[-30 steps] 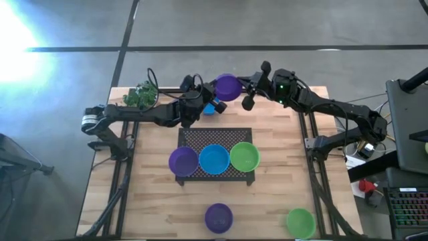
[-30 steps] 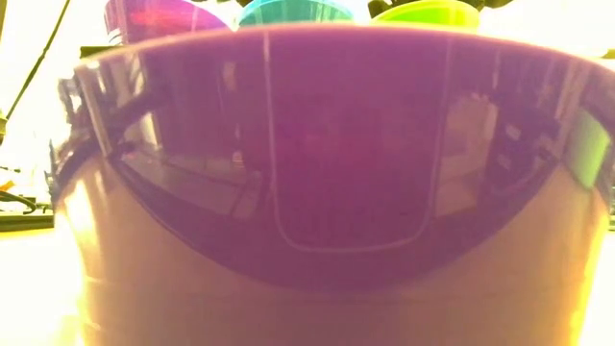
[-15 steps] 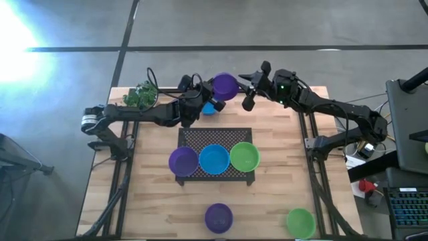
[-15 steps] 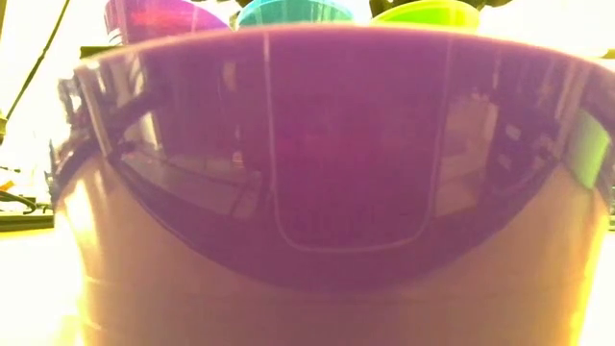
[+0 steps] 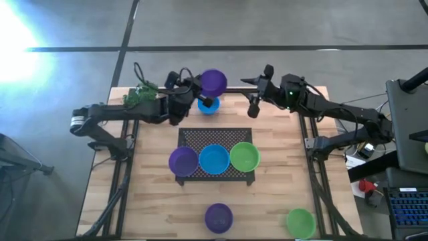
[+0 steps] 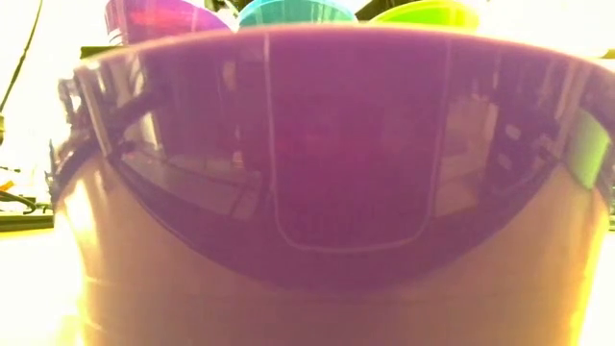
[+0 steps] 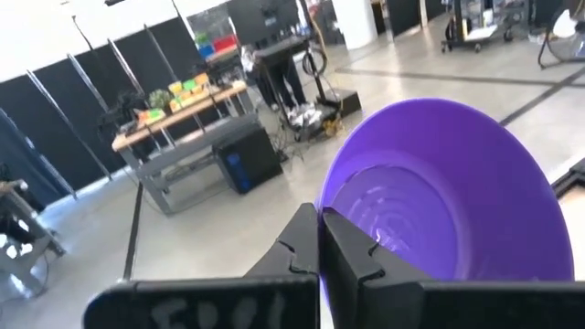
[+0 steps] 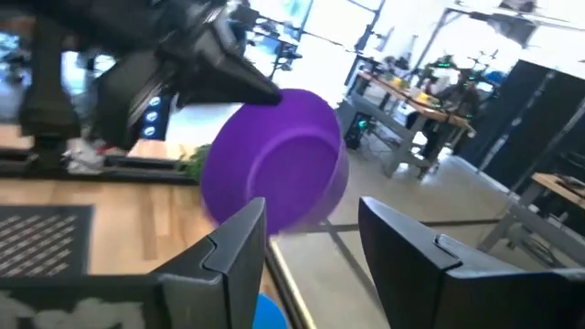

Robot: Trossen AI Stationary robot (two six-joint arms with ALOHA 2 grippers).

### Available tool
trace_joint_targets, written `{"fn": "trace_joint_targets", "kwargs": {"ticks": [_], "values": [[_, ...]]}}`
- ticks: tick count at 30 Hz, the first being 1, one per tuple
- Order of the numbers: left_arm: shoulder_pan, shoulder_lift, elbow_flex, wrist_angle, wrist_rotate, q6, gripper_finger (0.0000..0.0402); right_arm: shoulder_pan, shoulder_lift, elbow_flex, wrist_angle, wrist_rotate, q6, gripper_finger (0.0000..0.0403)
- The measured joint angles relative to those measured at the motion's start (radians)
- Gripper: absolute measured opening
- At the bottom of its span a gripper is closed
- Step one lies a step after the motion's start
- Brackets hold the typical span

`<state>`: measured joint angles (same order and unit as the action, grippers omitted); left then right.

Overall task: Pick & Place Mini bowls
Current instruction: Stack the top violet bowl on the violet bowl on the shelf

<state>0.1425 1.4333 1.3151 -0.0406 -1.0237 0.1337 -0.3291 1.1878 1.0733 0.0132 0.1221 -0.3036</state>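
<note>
My left gripper (image 5: 195, 90) is shut on a purple mini bowl (image 5: 214, 82) and holds it in the air over the table's far edge. In the right wrist view that bowl (image 8: 274, 169) shows beyond my right gripper (image 8: 315, 251). My right gripper (image 5: 256, 90) stands open to the bowl's right, apart from it. A blue bowl (image 5: 208, 106) sits on the table just below the held one. Purple (image 5: 182, 161), blue (image 5: 214, 158) and green (image 5: 244, 156) bowls stand in a row on the black mesh mat (image 5: 215, 136). My left gripper pinches the purple bowl's rim (image 7: 327, 208) between its two fingers, one on the inner side of the wall and one on the outer. The fingers come level from the table's left. The bowl is lifted clear and tilted, its inside (image 7: 430, 210) turned toward my wrist.
A purple bowl (image 5: 218, 216) and a green bowl (image 5: 300, 221) sit by the table's near edge. The purple one fills the low view (image 6: 307, 173). A small leafy plant (image 5: 137, 97) stands at the far left, beside my left arm.
My right gripper has let go of the purple bowl and is opening. My left gripper, still shut on the bowl, has carried it toward the left and far edge. The blue bowl beneath now shows more fully.
</note>
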Motion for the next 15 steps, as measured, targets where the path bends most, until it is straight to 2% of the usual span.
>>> {"fn": "trace_joint_targets", "kwargs": {"ticks": [6,15], "values": [[-0.002,-0.129,0.000,-0.303,0.024,-0.158,0.0000,0.020,-0.047,0.000,-0.065,0.002,-0.004,0.0173],[-0.002,-0.310,0.000,-0.596,0.334,-0.365,0.0000,0.020,-0.078,0.000,-0.139,0.002,-0.004,0.0173]]}}
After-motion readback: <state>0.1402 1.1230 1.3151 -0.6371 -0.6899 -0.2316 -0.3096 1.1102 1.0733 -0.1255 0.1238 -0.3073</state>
